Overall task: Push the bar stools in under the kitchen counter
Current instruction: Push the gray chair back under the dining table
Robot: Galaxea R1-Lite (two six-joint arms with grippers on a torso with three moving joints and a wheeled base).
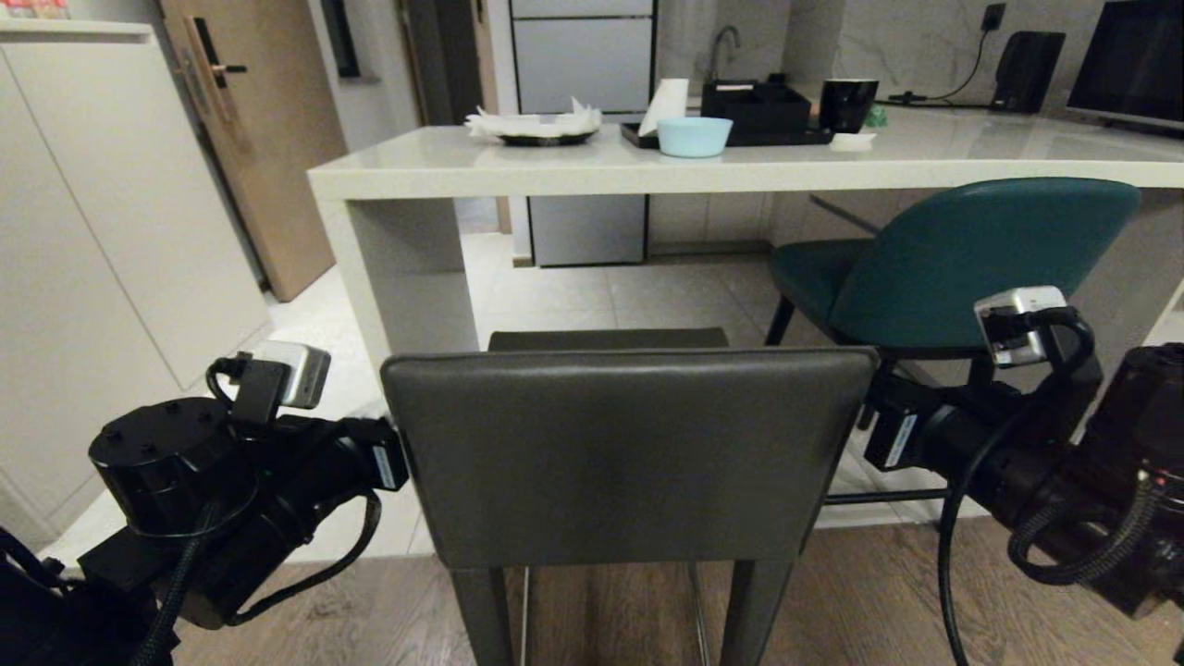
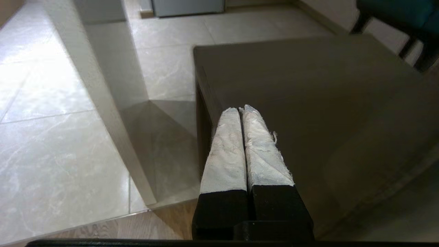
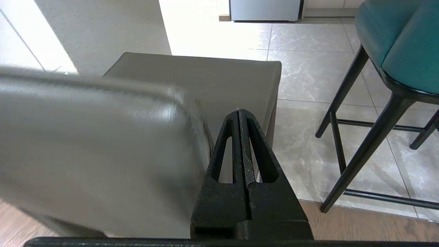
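Observation:
The dark grey-brown bar stool (image 1: pixel 629 453) stands right in front of me, its flat back toward me and its seat short of the kitchen counter (image 1: pixel 573 166). The teal bar stool (image 1: pixel 971 250) stands to its right, its seat partly under the worktop. My left gripper (image 2: pixel 241 110) is shut and empty, its white-wrapped fingers (image 2: pixel 226 147) pointing past the left end of the grey stool's back, above the seat's (image 2: pixel 308 89) left edge. My right gripper (image 3: pixel 239 111) is shut and empty at the right end of that back (image 3: pixel 96 147), above the seat's right edge. In the head view the stool back hides both fingertips.
The counter's side panel (image 1: pixel 398 277) stands left of the grey stool. Tall white cabinets (image 1: pixel 92 240) and a wooden door (image 1: pixel 268 120) lie further left. On the worktop are a light blue bowl (image 1: pixel 694 136), a black tray (image 1: pixel 768 111) and a plate of napkins (image 1: pixel 536 125). Wood floor meets tiles under the stool.

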